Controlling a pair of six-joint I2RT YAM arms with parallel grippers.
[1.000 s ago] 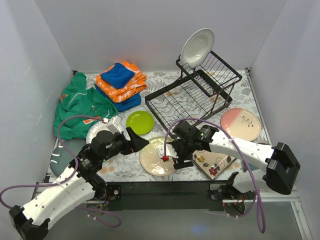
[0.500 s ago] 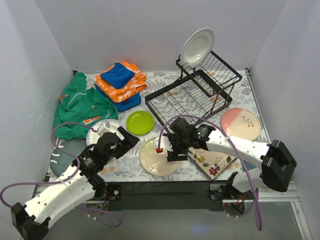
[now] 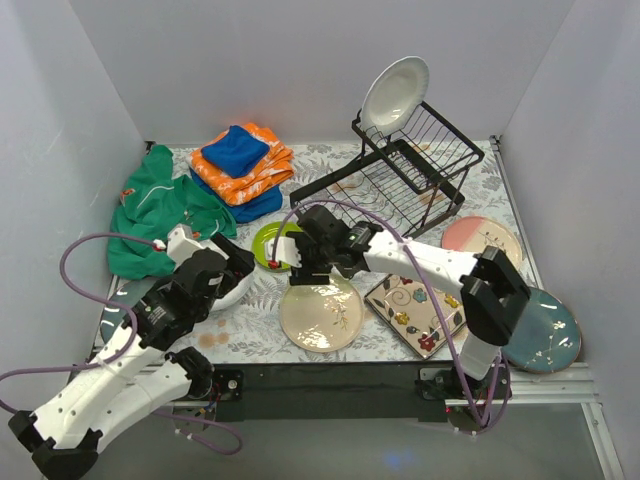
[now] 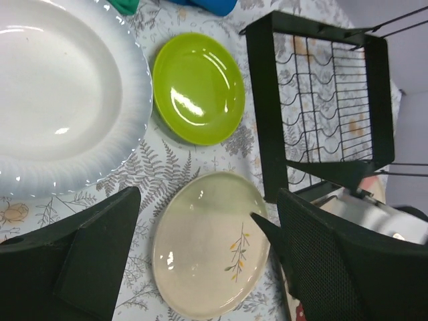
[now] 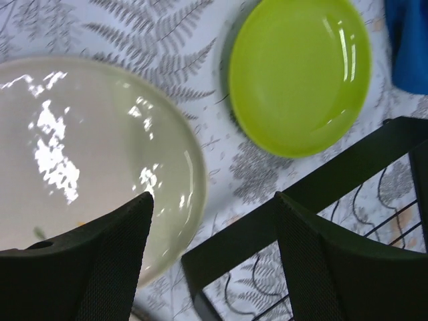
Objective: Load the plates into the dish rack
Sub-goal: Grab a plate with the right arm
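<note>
Left gripper (image 3: 236, 258): jaws are standing wide with nothing between them. It is drawing back from the cream-green floral plate (image 3: 320, 313) and is now hovering at the rim of a white plate (image 4: 60, 107).
Right gripper (image 3: 291, 252): jaws are also gaping wide and empty. It is swinging off the middle of the cream-green floral plate to its far rim, next to the lime green plate (image 5: 301, 73).
Right arm: the elbow is folding back toward its base, uncovering a dark teal plate (image 3: 545, 332) that it was hiding a second ago.
Plates moved: none; all are lying where they were.
From the left gripper: the white plate is lying to its left and the lime green plate just ahead. The floral plate is showing between the fingers (image 4: 87, 261), and the rack is sitting ahead to the right.
From the right gripper: the lime green plate is lying ahead and the floral plate to the left. A black rack bar is running between the fingers in the wrist view.
Count, plates: eight.
- Two white, including the racked white plate (image 3: 395, 92) standing in the raised tier.
- One lime green, one floral, one square, one pink-and-cream plate (image 3: 482, 240).
- Two dark teal, with the second dark teal plate (image 3: 118, 303) peeking out beside the left arm.
Count, loaded: one plate is standing in the rack; seven are lying outside it.
Count, other: one rack, one stack of orange and blue cloths (image 3: 240, 165), one green cloth (image 3: 160, 210).
</note>
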